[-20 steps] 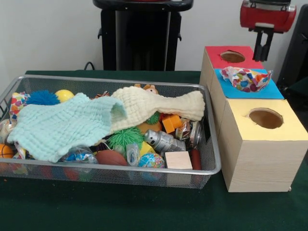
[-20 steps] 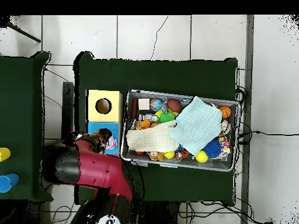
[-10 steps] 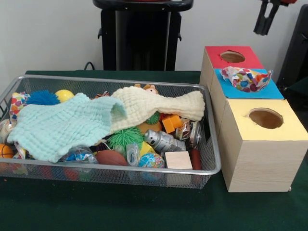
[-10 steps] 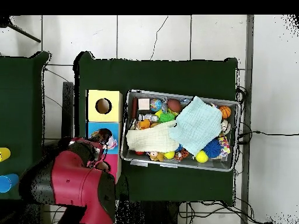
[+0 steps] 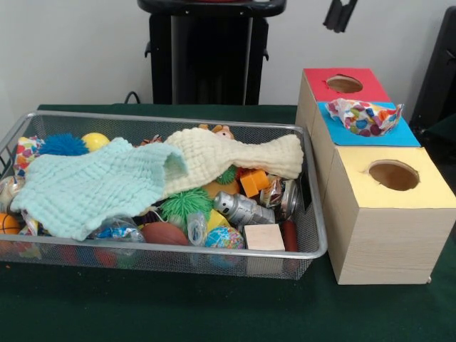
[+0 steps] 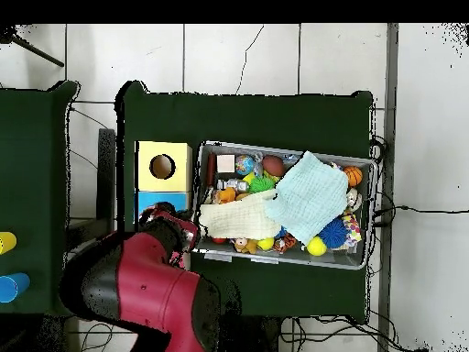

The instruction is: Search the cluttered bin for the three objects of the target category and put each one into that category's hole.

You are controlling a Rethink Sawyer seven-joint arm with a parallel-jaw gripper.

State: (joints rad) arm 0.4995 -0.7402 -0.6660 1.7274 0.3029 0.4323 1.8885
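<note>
While the front view is showing only the dark tips of the gripper (image 5: 340, 14) poking in at the top edge, above and behind the red-topped box (image 5: 345, 84), the overhead view is showing the bulky red arm (image 6: 147, 289) spreading over that box and much of the blue-topped box (image 6: 152, 201) next to it. The front view is showing the tips together, so the claw is closed.

One polka-dot cloth (image 5: 363, 116) is lying crumpled on the blue top, covering the place of the hole, so the hole itself is not showing; from above the arm is hiding this cloth. Nearest the front camera, the yellow-topped box (image 5: 385, 214) is sitting with its round hole uncovered in both views.

Beside the boxes, the wire basket (image 5: 178, 253) is resting on the green table (image 5: 214, 313). A mint knitted cloth (image 5: 92, 187) and a cream knitted cloth (image 5: 228, 160) are draping over the toys inside. At the basket's far left end in the front view, another bit of dotted cloth (image 5: 26, 151) is peeking out beside a blue spiky ball (image 5: 63, 144) and a yellow ball (image 5: 95, 140).
</note>
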